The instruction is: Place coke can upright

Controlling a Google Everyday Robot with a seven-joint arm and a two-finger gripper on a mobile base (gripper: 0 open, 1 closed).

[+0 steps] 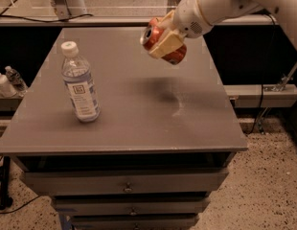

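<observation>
The coke can point(160, 42) is a small red can with silver ends. It is held in the air above the far middle of the grey table point(129, 123), lying tilted, with one silver end facing left. My gripper point(164, 41) is shut on the can, its tan fingers point(166, 43) clamped across the can's body. The white arm reaches in from the upper right. The can's shadow falls on the tabletop below it.
A clear water bottle point(80, 84) with a white cap stands upright on the left part of the table. Drawers point(124, 186) run under the tabletop. Small bottles point(7, 80) sit on a low shelf at the far left. A white machine base point(67, 1) stands behind the table.
</observation>
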